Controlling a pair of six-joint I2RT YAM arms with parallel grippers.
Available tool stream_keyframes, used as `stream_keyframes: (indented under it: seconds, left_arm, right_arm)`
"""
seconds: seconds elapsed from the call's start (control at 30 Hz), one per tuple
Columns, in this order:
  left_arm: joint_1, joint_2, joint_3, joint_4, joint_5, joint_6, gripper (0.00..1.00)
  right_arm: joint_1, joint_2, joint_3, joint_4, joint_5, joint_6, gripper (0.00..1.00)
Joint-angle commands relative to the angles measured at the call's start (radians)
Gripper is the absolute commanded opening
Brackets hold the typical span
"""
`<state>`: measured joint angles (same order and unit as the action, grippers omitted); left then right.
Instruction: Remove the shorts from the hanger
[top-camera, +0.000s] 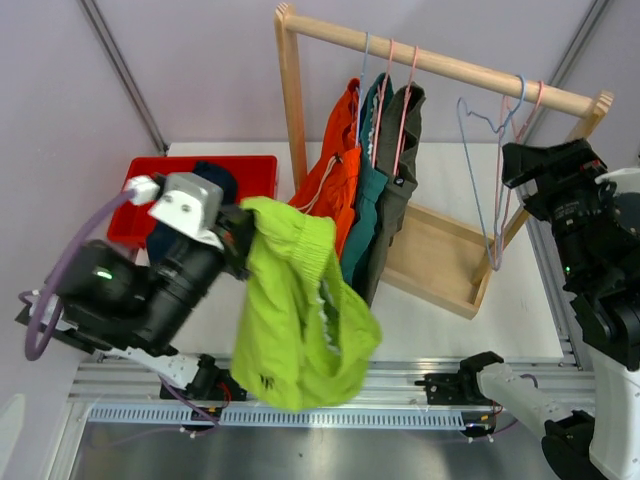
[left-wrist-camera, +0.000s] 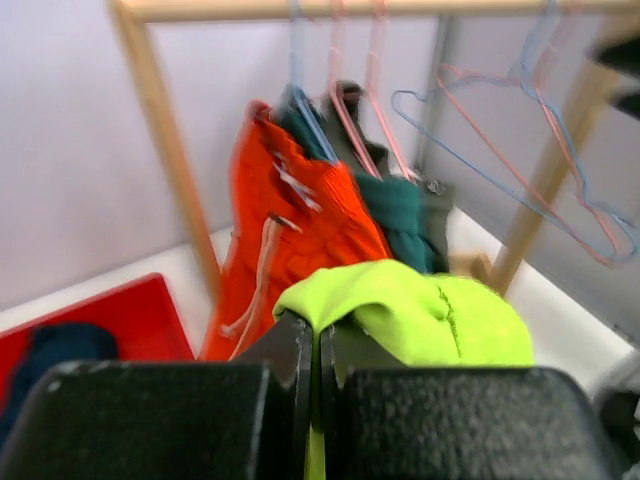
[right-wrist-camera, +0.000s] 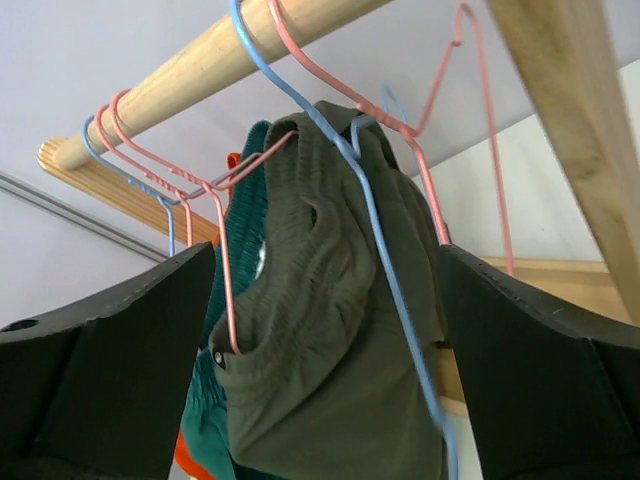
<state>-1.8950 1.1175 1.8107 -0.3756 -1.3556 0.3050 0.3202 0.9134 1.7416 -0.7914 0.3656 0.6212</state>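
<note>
My left gripper is shut on the waistband of the lime green shorts, which hang free in front of the rack; the pinch also shows in the left wrist view, with the lime green shorts bunched over the jaws. On the wooden rail hang the orange shorts, teal shorts and dark grey shorts, each on a wire hanger. The navy shorts lie in the red bin. My right gripper is open and empty, level with the dark grey shorts and apart from them.
Empty wire hangers hang at the rail's right end, beside my right gripper. The rack's wooden base tray sits right of centre. An upright post stands between the bin and the hung shorts.
</note>
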Motion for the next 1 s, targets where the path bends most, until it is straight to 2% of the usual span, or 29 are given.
stream_keyframes:
  seconds: [0.0, 0.1, 0.2, 0.27, 0.3, 0.33, 0.4, 0.43, 0.47, 0.53, 0.57, 0.6, 0.63, 0.67, 0.73, 0.77, 0.83, 0.87, 0.93, 0.97]
  left_arm:
    - [0.052, -0.062, -0.097, 1.162, -0.094, 1.033, 0.00]
    - [0.126, -0.018, -0.038, 0.935, -0.096, 0.903, 0.00]
    - [0.218, -0.001, -0.027, 0.935, -0.086, 0.943, 0.00]
    - [0.273, 0.002, -0.008, 0.835, -0.074, 0.907, 0.00]
    - [0.333, 0.013, 0.005, 0.757, -0.056, 0.814, 0.00]
    - [0.362, 0.024, 0.051, 0.563, -0.042, 0.750, 0.00]
    - [0.462, 0.050, 0.082, 0.380, 0.011, 0.560, 0.00]
    - [0.496, 0.082, 0.145, 0.288, 0.032, 0.510, 0.00]
    - [0.583, 0.097, 0.169, 0.156, 0.055, 0.425, 0.00]
    - [0.690, 0.145, 0.263, 0.030, 0.159, 0.324, 0.00]
    - [0.817, 0.166, 0.408, -0.115, 0.209, 0.213, 0.00]
    - [0.886, 0.192, 0.461, -0.167, 0.293, 0.180, 0.00]
    - [0.945, 0.246, 0.510, -0.196, 0.312, 0.168, 0.00]
    - [1.027, 0.245, 0.489, -0.087, 0.316, 0.231, 0.00]
    - [1.102, 0.274, 0.504, -0.034, 0.332, 0.269, 0.00]
    - [1.182, 0.313, 0.527, -0.020, 0.342, 0.260, 0.00]
    - [1.273, 0.352, 0.606, -0.072, 0.418, 0.182, 0.00]
    - [1.371, 0.387, 0.621, -0.116, 0.446, 0.095, 0.00]
    - [1.465, 0.419, 0.634, -0.155, 0.507, 0.005, 0.00]
    - [1.554, 0.438, 0.631, -0.181, 0.568, -0.073, 0.00]
  right_arm:
    - [-0.001, -0.042, 0.019, -0.025, 0.064, -0.021, 0.99]
    - [0.000, -0.080, 0.018, -0.042, 0.094, -0.035, 0.99]
    - [0.002, -0.116, 0.015, -0.058, 0.111, -0.038, 0.99]
    - [0.002, -0.133, 0.010, -0.066, 0.116, -0.041, 0.99]
    - [0.000, -0.142, 0.012, -0.071, 0.118, -0.044, 0.99]
    - [0.002, -0.145, 0.019, -0.075, 0.119, -0.054, 0.99]
    - [0.003, -0.153, 0.027, -0.091, 0.124, -0.060, 0.99]
    - [0.005, -0.160, 0.027, -0.097, 0.124, -0.066, 0.99]
    - [0.005, -0.165, 0.027, -0.098, 0.124, -0.070, 1.00]
    - [0.006, -0.177, 0.026, -0.107, 0.118, -0.077, 0.99]
    - [0.010, -0.179, 0.021, -0.111, 0.115, -0.081, 0.99]
    - [0.011, -0.183, 0.018, -0.114, 0.111, -0.083, 0.99]
    - [0.013, -0.194, 0.013, -0.115, 0.110, -0.084, 0.99]
    - [0.014, -0.200, 0.001, -0.114, 0.102, -0.087, 0.99]
    - [0.019, -0.212, -0.014, -0.109, 0.098, -0.086, 0.99]
    - [0.019, -0.223, -0.022, -0.105, 0.090, -0.087, 0.99]
    - [0.020, -0.231, -0.042, -0.100, 0.070, -0.092, 0.99]
    - [0.020, -0.232, -0.043, -0.101, 0.053, -0.097, 0.99]
    - [0.023, -0.234, -0.042, -0.111, 0.036, -0.113, 0.99]
    - [0.022, -0.240, -0.040, -0.114, 0.024, -0.121, 0.99]
